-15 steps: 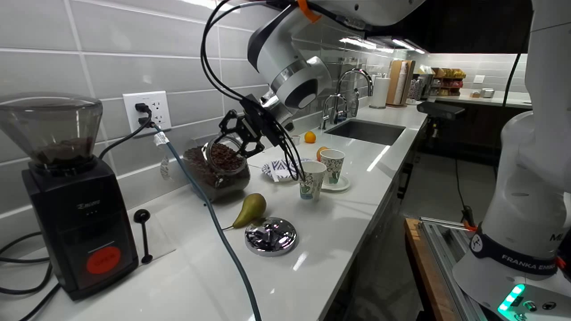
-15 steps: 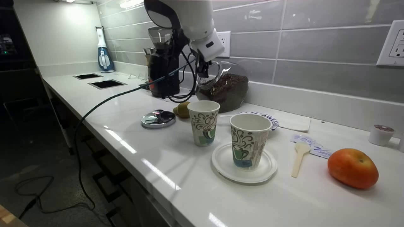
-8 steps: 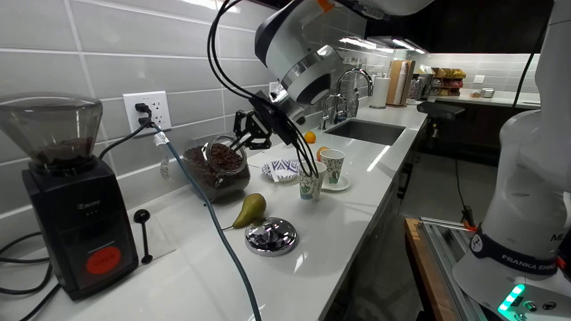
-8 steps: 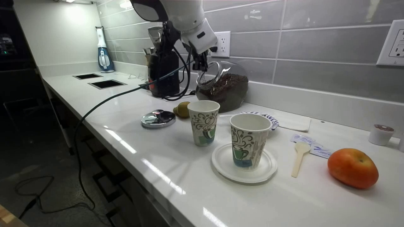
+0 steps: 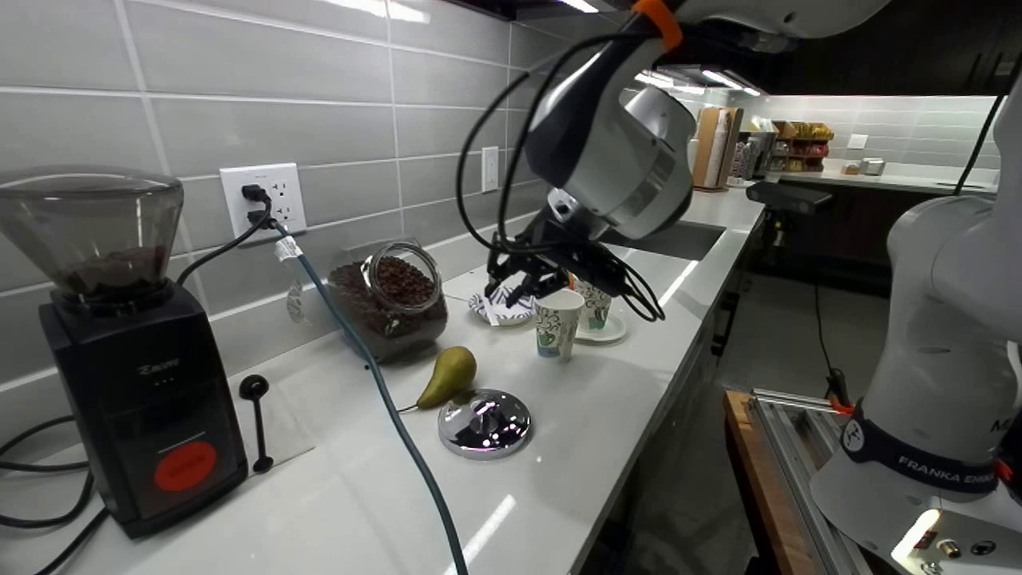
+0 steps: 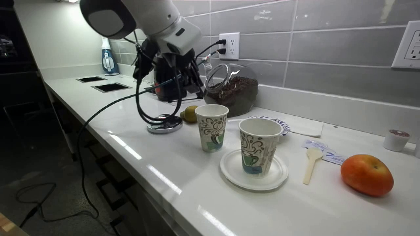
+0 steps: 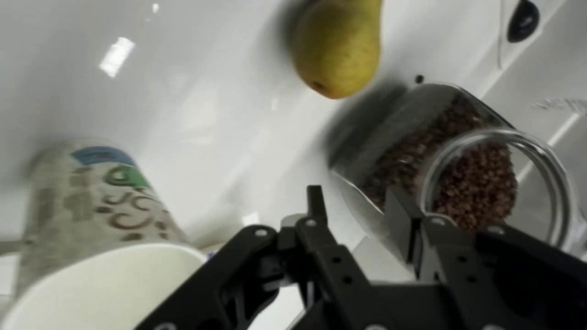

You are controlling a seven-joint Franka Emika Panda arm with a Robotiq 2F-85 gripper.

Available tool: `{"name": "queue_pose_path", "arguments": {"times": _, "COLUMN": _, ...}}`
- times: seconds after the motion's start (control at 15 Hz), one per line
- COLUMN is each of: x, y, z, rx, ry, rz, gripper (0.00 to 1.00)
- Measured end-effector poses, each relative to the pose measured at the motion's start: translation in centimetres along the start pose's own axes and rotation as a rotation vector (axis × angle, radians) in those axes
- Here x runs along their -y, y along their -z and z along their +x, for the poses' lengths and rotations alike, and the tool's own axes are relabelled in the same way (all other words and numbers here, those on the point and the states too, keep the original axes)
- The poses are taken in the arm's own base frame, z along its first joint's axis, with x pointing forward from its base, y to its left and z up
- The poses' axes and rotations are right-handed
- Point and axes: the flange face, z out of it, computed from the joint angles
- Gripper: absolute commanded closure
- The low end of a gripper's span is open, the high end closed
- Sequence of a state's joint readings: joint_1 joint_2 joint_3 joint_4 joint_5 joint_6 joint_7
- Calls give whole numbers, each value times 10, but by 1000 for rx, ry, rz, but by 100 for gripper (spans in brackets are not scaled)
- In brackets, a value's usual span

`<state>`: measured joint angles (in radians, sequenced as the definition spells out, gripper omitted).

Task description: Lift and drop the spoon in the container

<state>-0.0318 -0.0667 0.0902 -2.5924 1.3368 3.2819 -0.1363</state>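
A pale spoon [image 6: 311, 164] is seen only in an exterior view; granules [image 7: 479, 183] are held in a jar [image 7: 399, 130]; the pincer [image 7: 355, 199] is parted.

We log a rounded, glossy white arm [image 5: 623, 172], black joint cover [image 6: 129, 23] with rounded grey inset [image 6: 105, 23], orange strap [image 5: 661, 24], black cables [image 5: 461, 172] in loops. White base [image 5: 850, 499] too: we read FRANKA on its black collar [image 5: 918, 461], beside a round pale logo [image 5: 853, 436]; light strip [image 5: 916, 537] glows cream. In the wrist view we get matte black, angular fingers [image 7: 316, 204], round silver screws [image 7: 261, 232].
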Motion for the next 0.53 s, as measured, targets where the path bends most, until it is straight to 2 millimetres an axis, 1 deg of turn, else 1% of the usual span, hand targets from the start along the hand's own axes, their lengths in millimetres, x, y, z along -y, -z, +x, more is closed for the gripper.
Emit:
{"name": "queue_pose_path", "arguments": {"times": 0.13, "x": -33, "y": 1, "z": -16, "rx": 29, "ry": 90, "rz": -62, "gripper": 15}}
{"name": "queue_pose_path", "arguments": {"times": 0.2, "x": -48, "y": 0, "z": -22, "rx": 48, "ry": 138, "rz": -89, "gripper": 7}}
{"name": "queue_pose_path", "arguments": {"times": 0.27, "x": -59, "y": -3, "z": -28, "rx": 79, "ry": 175, "rz": -108, "gripper": 2}}
{"name": "queue_pose_path", "arguments": {"times": 0.4, "x": -68, "y": -13, "z": -32, "rx": 159, "ry": 237, "rz": -118, "gripper": 0}}
{"name": "queue_pose_path", "arguments": {"times": 0.47, "x": -69, "y": -18, "z": -32, "rx": 196, "ry": 272, "rz": -121, "gripper": 5}}
{"name": "queue_pose_path", "arguments": {"times": 0.53, "x": -69, "y": -23, "z": -32, "rx": 231, "ry": 316, "rz": -123, "gripper": 0}}
